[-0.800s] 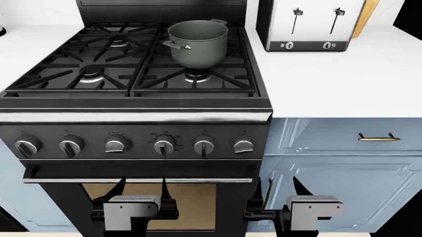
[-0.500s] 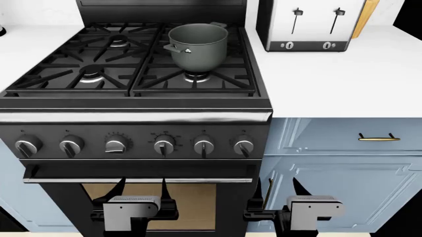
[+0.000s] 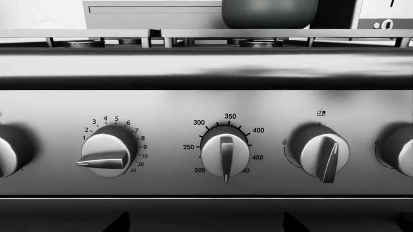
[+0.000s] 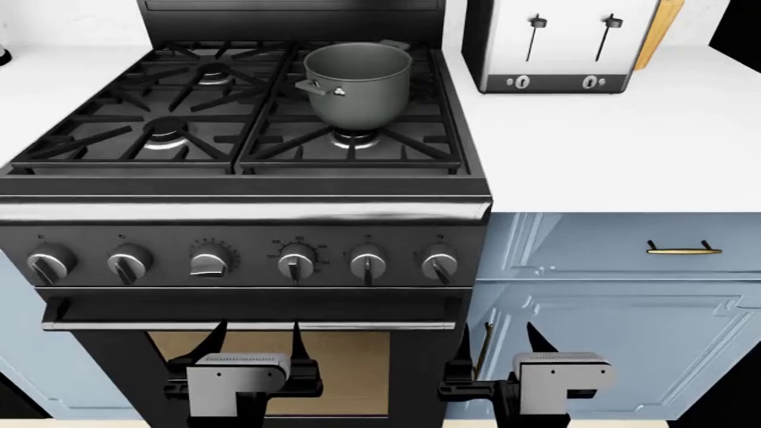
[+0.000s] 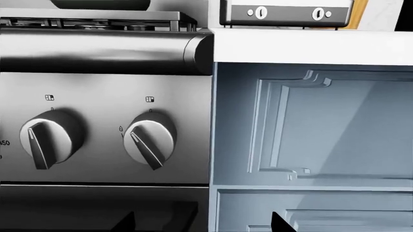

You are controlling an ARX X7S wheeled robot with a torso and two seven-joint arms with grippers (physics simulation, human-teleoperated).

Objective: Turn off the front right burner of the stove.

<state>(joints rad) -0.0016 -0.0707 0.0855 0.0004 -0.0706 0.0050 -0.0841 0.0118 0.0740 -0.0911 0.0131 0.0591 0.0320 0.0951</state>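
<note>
Your open left hand (image 4: 255, 343) and open right hand (image 4: 509, 343) hung low in frame, grasping nothing; the large black gas stove's (image 4: 244, 232) far-right silver knob had been turned, its pointer now tilted down.

stove (image 5: 103, 140): I see its silver front panel, with a rounded chrome strip (image 5: 96, 50) above it.
knobs: two, side by side; left knob (image 5: 44, 137) and right knob (image 5: 150, 140), both pointers tilted down.
fingers (image 5: 123, 223): two dark tips apart at the frame edge, touching nothing.
cabinet (image 5: 316, 125): pale blue panelled door beside the stove.
counter (image 5: 310, 46): white, carrying a toaster (image 5: 287, 12).
</note>
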